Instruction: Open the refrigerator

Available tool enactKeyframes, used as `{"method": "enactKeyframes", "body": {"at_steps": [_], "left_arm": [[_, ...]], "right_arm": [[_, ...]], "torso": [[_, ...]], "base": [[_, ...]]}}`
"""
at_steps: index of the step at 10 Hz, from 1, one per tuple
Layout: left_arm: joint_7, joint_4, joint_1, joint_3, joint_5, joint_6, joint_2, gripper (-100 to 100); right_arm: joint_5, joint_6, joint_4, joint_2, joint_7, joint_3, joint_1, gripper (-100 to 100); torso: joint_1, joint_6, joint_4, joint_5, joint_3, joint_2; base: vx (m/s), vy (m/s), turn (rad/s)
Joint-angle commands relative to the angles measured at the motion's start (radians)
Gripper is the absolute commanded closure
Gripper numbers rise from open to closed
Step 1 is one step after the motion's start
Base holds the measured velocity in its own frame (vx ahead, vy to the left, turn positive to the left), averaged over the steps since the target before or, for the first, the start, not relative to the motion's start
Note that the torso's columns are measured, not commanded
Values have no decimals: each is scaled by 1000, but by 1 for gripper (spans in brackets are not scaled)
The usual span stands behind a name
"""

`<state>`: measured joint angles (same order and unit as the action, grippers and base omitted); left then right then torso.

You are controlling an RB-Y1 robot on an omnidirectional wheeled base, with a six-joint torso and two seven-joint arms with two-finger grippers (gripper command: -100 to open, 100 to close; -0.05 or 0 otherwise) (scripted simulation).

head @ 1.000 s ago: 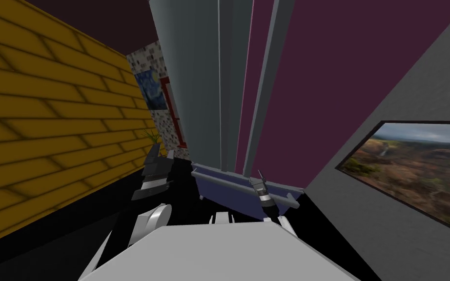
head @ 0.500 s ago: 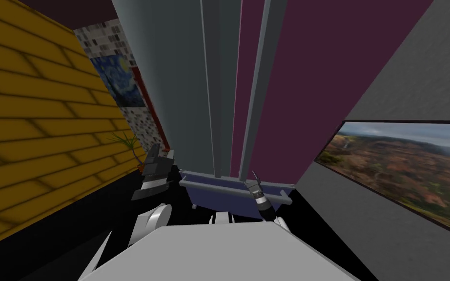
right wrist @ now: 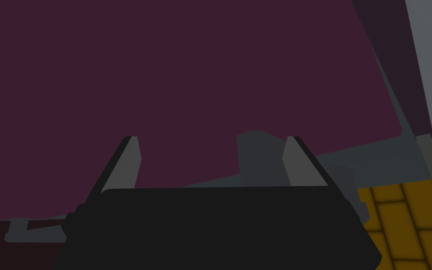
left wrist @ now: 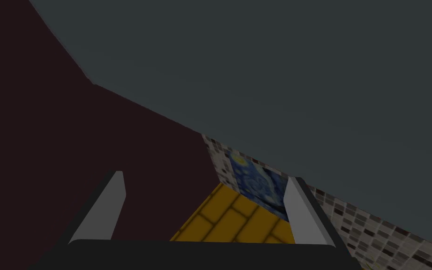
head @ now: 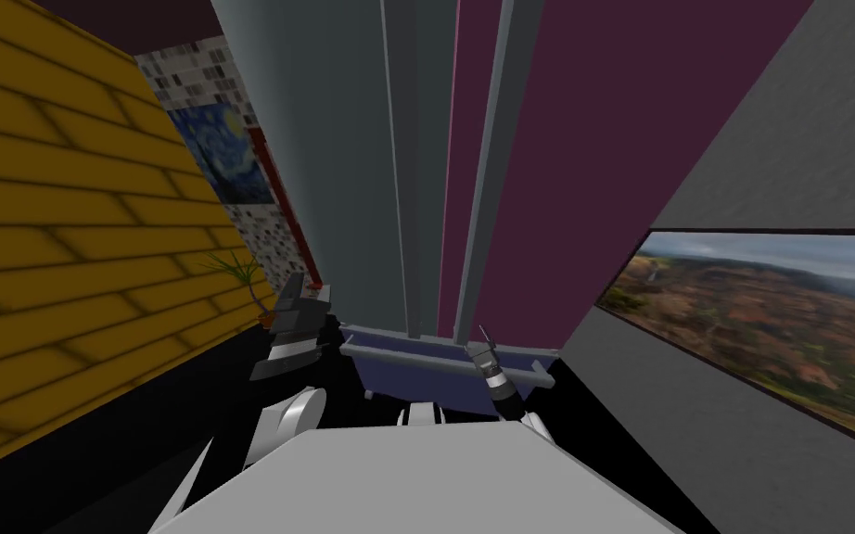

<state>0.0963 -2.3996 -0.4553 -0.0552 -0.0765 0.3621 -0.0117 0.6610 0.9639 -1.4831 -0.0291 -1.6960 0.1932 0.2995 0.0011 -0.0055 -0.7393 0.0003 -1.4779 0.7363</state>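
Where the head view looks straight ahead, the tall refrigerator (head: 351, 185) stands close in front, with a dark grey left door, a deep maroon right door (head: 565, 167) and a blue-violet bottom drawer (head: 416, 375) beneath both. A long light grey bar handle (head: 489, 167) runs up the left edge of the maroon door, and a light grey horizontal bar (head: 416, 357) crosses the upper front edge of the drawer. The right gripper (head: 487, 336) hovers just above the right end of that horizontal bar, at the foot of the long bar handle. In the right wrist view its two thin grey fingers (right wrist: 123, 164) stand spread apart with nothing pinched; beyond them lies the flat maroon door face, and a grey bracket of the handle sits just beside one finger, though whether they touch cannot be told. The left gripper (head: 310, 298) is raised by the refrigerator's lower left corner, near a small green potted plant (head: 240, 273). Its fingers (left wrist: 105, 211) are likewise spread and empty, facing the yellow brick wall and the swirling-sky painting past the dark grey side of the refrigerator. A yellow brick-patterned wall (head: 64, 232) runs along the left, a blue swirling-sky painting (head: 226, 153) hangs on a grey mosaic-tiled wall (head: 185, 79), and a wide landscape picture (head: 769, 315) hangs on the grey wall to the right
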Motion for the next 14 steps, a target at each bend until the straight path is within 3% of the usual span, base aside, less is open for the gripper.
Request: {"method": "enactKeyframes", "body": {"at_steps": [1,8,9,14], "left_arm": [[0,0,0,0,0,0,0,0],[0,0,0,0,0,0,0,0],[0,0,0,0,0,0,0,0],[0,0,0,0,0,0,0,0]], "right_arm": [[-54,-13,27,11,-47,16,-24,100],[-240,-57,150,69,-215,104,-102,100],[-261,-57,150,69,-215,104,-102,100],[-398,-90,243,112,-342,171,-161,100]], "torso": [[0,1,1,0,0,0],[-3,12,-7,4,6,12],[-3,10,-7,4,7,12],[1,8,-4,4,4,7]], "base": [[-100,-32,308],[-112,-8,308],[-100,-6,209],[-116,7,290]]}}
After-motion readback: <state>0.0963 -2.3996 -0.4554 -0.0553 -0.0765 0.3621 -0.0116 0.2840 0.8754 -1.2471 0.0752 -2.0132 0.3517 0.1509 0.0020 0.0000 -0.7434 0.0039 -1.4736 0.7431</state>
